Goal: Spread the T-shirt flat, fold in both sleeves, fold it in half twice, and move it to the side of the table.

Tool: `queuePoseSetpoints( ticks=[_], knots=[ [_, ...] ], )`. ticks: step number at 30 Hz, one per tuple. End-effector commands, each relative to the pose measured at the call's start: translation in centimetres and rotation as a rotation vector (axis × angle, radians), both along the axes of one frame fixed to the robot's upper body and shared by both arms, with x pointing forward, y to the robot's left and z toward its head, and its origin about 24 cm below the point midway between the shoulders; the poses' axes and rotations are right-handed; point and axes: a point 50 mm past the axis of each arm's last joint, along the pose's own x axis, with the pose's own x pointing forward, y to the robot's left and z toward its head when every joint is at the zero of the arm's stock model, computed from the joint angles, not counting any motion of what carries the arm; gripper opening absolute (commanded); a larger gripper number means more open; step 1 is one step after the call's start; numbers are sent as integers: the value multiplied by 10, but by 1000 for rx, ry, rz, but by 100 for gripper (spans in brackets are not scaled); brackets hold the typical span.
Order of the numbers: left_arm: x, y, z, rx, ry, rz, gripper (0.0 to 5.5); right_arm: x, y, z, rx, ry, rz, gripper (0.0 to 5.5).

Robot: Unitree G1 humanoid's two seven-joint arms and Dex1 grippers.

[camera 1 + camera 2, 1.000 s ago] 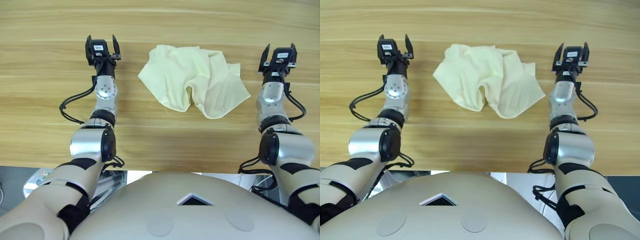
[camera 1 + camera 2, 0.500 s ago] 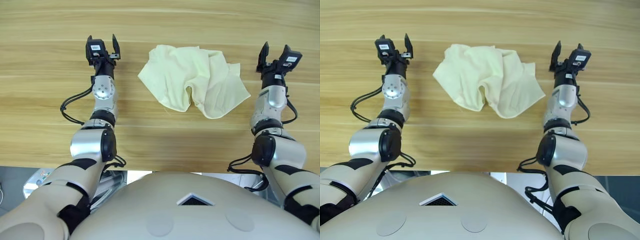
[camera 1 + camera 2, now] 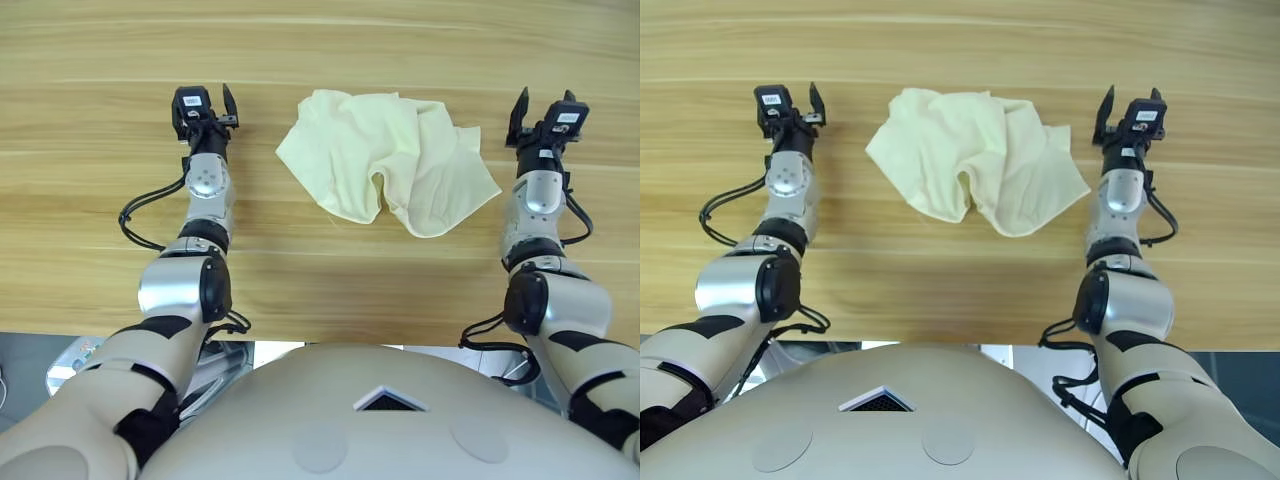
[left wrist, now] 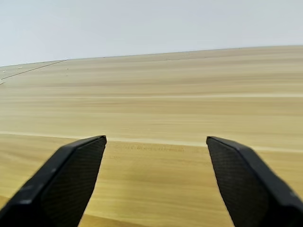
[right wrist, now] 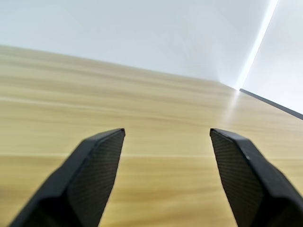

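We see the T-shirt (image 3: 385,160) as soft, matt cloth, full of creases. The table (image 3: 100,250) under it looks like light wood with a fine straight grain, smooth and with a mild sheen. The fingers (image 4: 71,184) of the left gripper (image 4: 156,182) and of the right gripper (image 5: 163,182) look like black matt plastic with a fine, woven-like texture.

place: bare lab-like room | cues: light wood table (image 3: 100,60); plain white wall (image 4: 142,23)
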Motion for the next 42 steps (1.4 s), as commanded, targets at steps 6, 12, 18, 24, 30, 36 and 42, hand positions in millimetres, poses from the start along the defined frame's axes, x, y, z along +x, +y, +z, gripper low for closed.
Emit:
queuePoseSetpoints(
  ticks=[6, 12, 18, 24, 30, 36, 42],
  knots=[
    [6, 0, 7, -73, -32, -4, 394, -2, -7, -2, -70, 35, -68, 332],
    [7, -3, 9, -195, -69, -84, 394, -3, -10, -4, -17, 50, -86, 332],
    [7, -3, 10, -195, -72, -93, 394, -6, -15, -4, 15, 47, -81, 332],
    [7, -9, 8, -197, -61, -144, 394, -4, -7, -6, 12, 52, -32, 332],
    [7, -14, 4, -164, -20, -175, 394, -3, -5, -7, -4, 74, -7, 332],
    [4, -5, 13, 46, -72, -202, 394, -5, 6, -1, -257, 28, 84, 332],
    [-14, 33, 55, 160, -365, -292, 394, -38, -32, 41, -618, -166, 101, 332]
  ],
)
